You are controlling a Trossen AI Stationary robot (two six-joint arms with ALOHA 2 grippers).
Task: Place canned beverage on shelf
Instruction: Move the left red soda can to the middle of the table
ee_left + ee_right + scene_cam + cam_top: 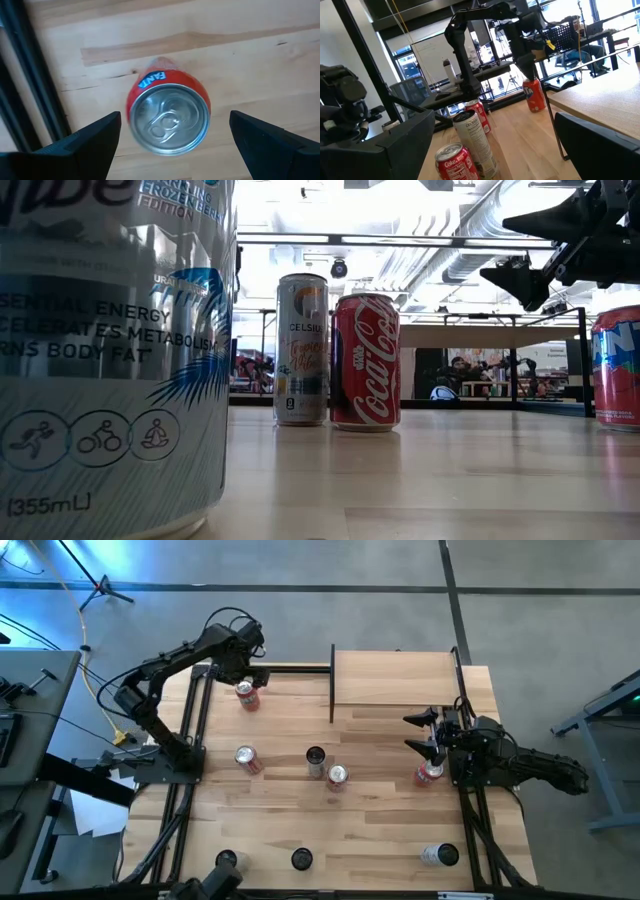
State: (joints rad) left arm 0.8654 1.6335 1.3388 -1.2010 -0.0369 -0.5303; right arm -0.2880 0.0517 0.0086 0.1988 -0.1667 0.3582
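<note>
We note the left gripper point(170, 145) poised above an upright orange can point(168, 115), jaws wide, upper left of the high view. The right gripper point(420, 735), jaws wide, holds nothing. The shelf point(395, 680) at upper centre-right carries no cans.

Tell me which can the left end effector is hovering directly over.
The orange Fanta can near the table's far left corner. The open left end effector hangs right above it with a finger on either side; every other can stands farther toward the table's middle or near edge.
</note>
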